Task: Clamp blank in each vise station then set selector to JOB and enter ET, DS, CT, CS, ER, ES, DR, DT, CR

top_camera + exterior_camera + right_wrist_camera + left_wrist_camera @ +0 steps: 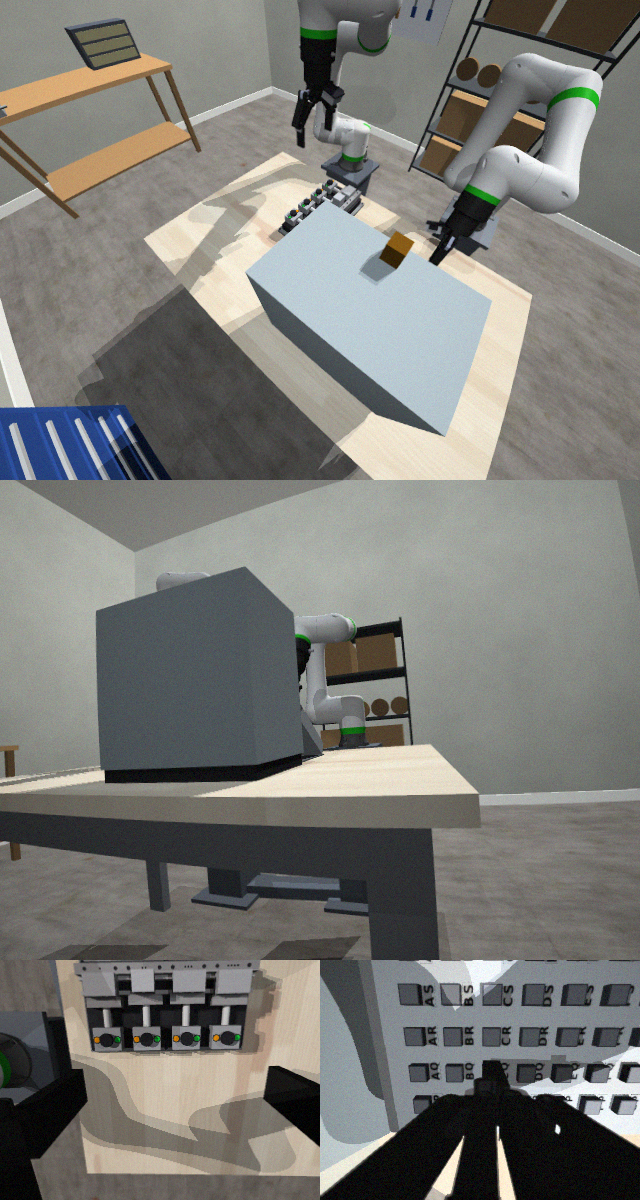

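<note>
The left claw (435,258) (300,687) (490,1074), narrow and holding nothing, points to 12 o'clock over the keys (491,1036); contact is unclear. Likely key trials or entry; next, line up squarely on one key.

In the right wrist view, the right claw (314,133) (174,1084) is wide, without a load. Beyond, at 12 o'clock, the vises (321,201) (165,967) run 9-to-3, knobs (307,201) (187,1038) towards 6; blanks unclear.

A big gray box (361,310) (196,676) is sitting on the pale wooden tabletop (206,227) (392,769). A row of four vises (305,206) (146,1039) is resting near it.
</note>
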